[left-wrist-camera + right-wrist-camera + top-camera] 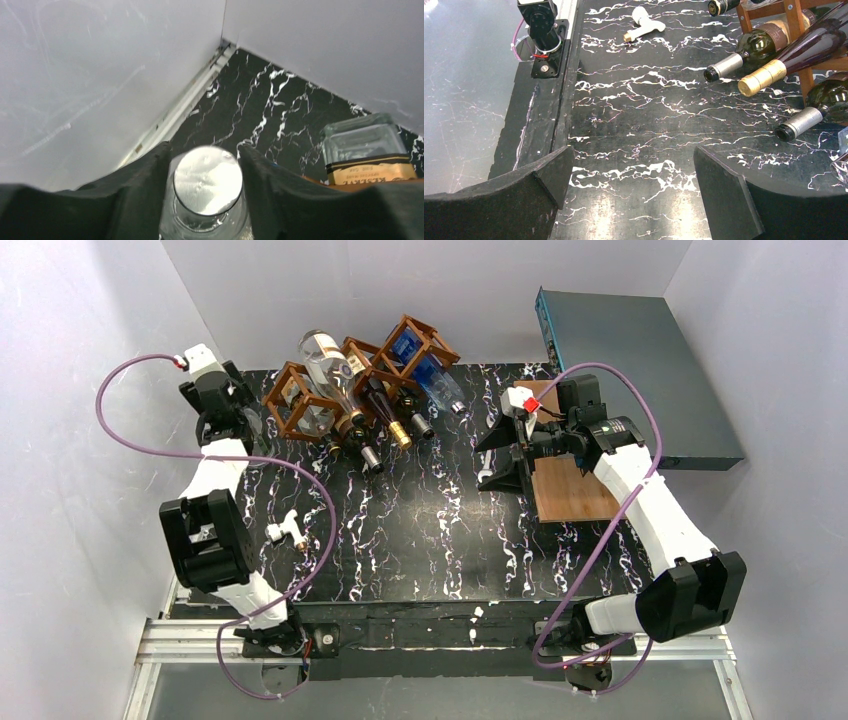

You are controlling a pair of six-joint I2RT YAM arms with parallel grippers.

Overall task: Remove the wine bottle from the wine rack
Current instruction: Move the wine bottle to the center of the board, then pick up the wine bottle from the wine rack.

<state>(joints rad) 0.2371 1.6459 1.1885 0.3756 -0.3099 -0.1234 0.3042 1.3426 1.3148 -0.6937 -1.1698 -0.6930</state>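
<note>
Just left of the wine rack (360, 375), the left end effector (206, 162) straddles a capped clear bottle (208, 186), grip unclear; the right end effector (631, 172) gapes empty. Nearby tan label (372, 172): illegible.

The scene is evenly and brightly lit from above, glare is thrown off the glossy counter (634, 200) and a silver bottle cap (207, 179), and the near left fingers (135, 200) are blurred.

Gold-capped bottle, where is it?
Top view: the gold-capped bottle lies in the wine rack at the table's back left, neck pointing forward between two silver-capped bottles.
</note>
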